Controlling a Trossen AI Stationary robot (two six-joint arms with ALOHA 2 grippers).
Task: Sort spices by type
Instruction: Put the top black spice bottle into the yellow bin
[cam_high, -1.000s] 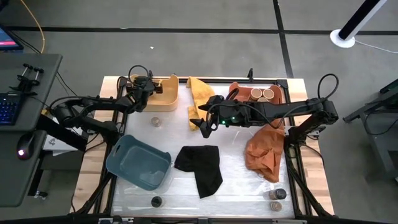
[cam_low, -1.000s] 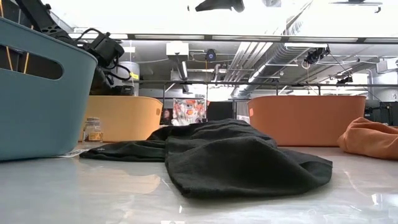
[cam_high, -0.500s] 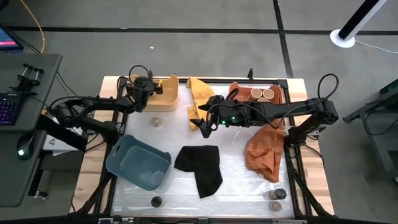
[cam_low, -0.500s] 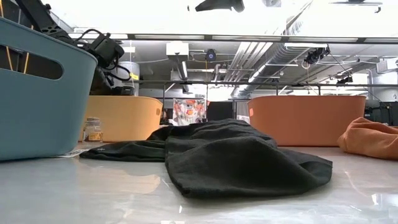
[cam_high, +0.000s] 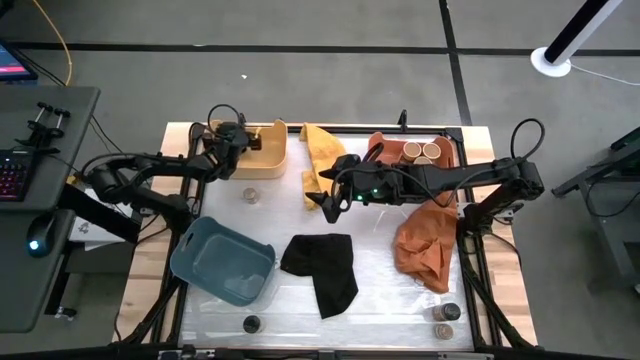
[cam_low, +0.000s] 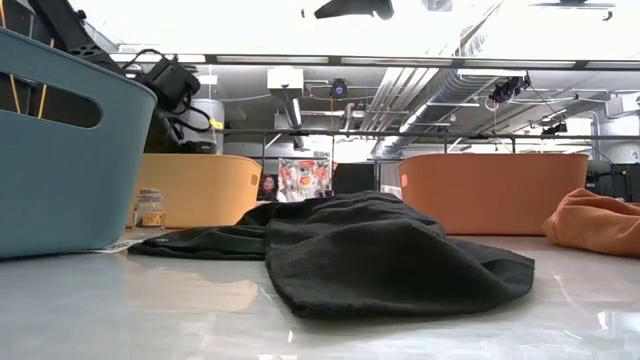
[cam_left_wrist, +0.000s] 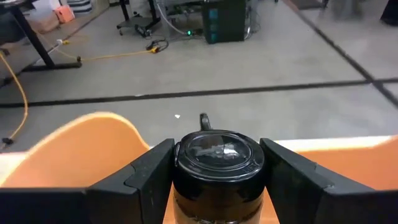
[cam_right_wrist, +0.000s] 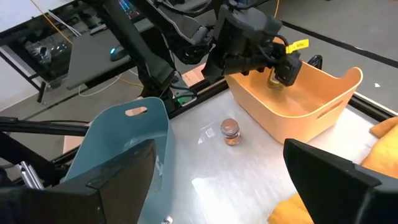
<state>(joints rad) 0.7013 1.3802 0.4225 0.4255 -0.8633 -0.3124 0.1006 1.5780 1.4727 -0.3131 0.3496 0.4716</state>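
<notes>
A black-lidded jar (cam_left_wrist: 217, 163) is held in the left hand (cam_high: 243, 135) over the yellow tray (cam_high: 262, 158). The right hand (cam_high: 322, 200) is spread wide above the glossy counter (cam_high: 380, 270) — ducts (cam_low: 450, 85) are seen overhead.

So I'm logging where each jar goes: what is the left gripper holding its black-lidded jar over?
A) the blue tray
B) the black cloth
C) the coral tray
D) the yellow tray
D: the left gripper holds the jar just above the yellow tray, as the right wrist view shows.
</notes>
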